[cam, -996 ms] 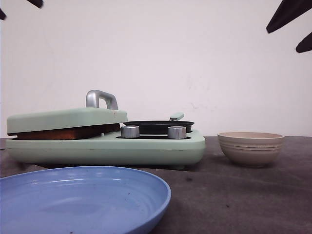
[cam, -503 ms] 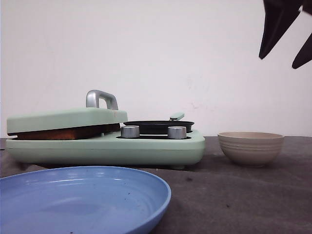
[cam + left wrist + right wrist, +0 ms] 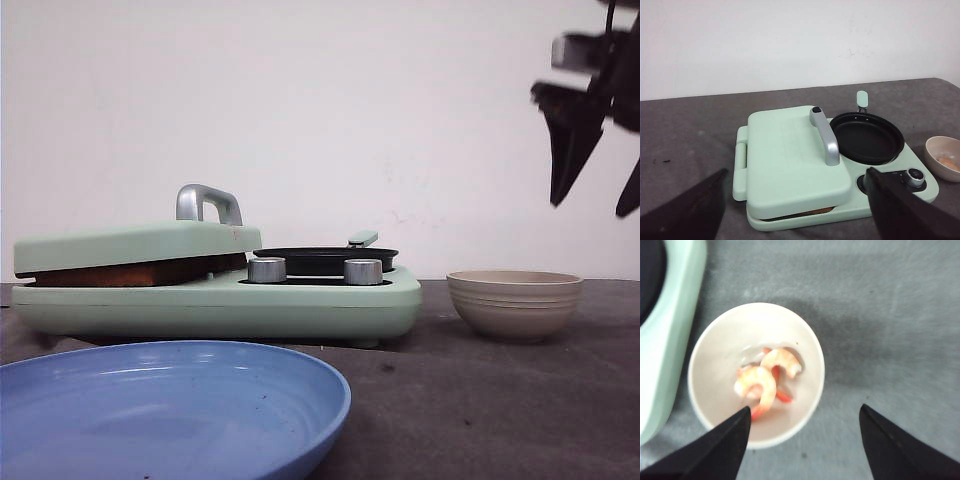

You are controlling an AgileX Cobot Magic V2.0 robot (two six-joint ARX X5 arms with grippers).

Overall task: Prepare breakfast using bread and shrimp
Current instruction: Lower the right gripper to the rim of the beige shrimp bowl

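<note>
Right wrist view: right hand (image 3: 802, 445) spread wide, empty, above shrimp (image 3: 767, 380) in bowl (image 3: 715, 340); off-centre descent risks tipping rim.

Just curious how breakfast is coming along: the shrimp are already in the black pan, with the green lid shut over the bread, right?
Not quite. The shrimp lie in the beige bowl, as the right wrist view shows; the black pan is empty. The green lid is indeed down over the bread.

A: Count pls?
B: 1 mint cooker (image 3: 215, 300) w/ 2 knobs (image 3: 267, 270), 1 black pan (image 3: 867, 138), 1 blue plate (image 3: 160, 410).
A: Bowls, shrimp?
B: 1 beige bowl (image 3: 514, 303), 2 shrimp (image 3: 769, 377), maybe a third under.
</note>
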